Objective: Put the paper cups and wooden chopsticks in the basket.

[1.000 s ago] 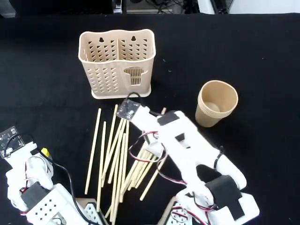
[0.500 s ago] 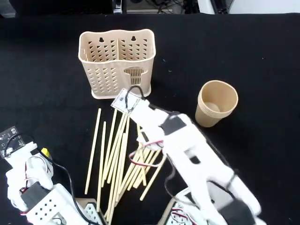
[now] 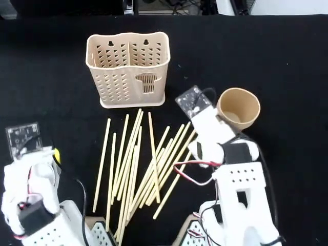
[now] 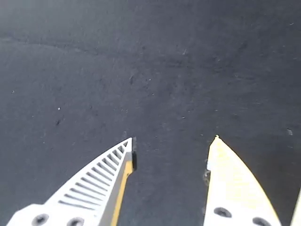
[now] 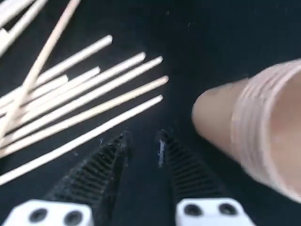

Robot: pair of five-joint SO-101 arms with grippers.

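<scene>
Several wooden chopsticks lie fanned out on the black table in front of the cream slotted basket, which stands upright. A stack of tan paper cups stands upright to the right. My right arm sits between the chopsticks' far ends and the cups. Its gripper hovers low over bare table, open by a narrow gap with nothing in it, with the cups close on one side and chopstick ends on the other. The left gripper is open over bare table.
My left arm stands at the front left corner, away from the chopsticks. Bare black table stretches to the right of the basket and beyond the cups.
The right arm swung from the chopstick pile by the basket over to beside the cups. One chopstick now lies across others in the pile. The left arm's wrist rose a little.
</scene>
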